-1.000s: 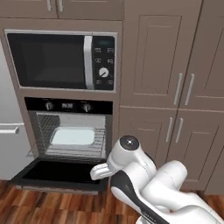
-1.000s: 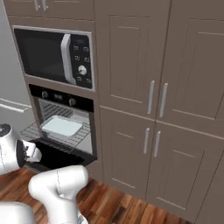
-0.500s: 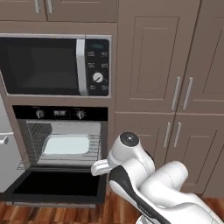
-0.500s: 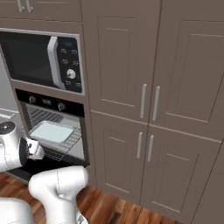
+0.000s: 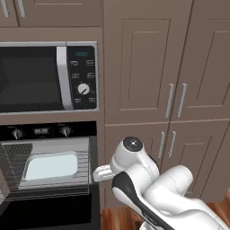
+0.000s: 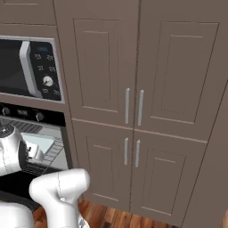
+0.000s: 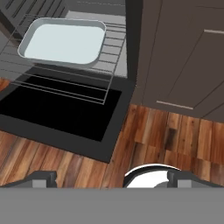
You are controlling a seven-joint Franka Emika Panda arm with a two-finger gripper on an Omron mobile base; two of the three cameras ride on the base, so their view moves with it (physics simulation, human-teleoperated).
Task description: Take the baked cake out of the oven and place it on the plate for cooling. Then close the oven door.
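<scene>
One oven (image 5: 49,170), with one oven door (image 7: 61,113) hanging open and one wire rack (image 7: 94,83) pulled out. One pale baking tray (image 7: 63,41) on that rack. Two small knobs (image 5: 17,133) on the oven's control strip, beside one digital display (image 5: 41,131). One microwave (image 5: 47,78) above, carrying one white dial (image 5: 83,89). Four silver cupboard handles (image 6: 128,106) in the right base view
</scene>
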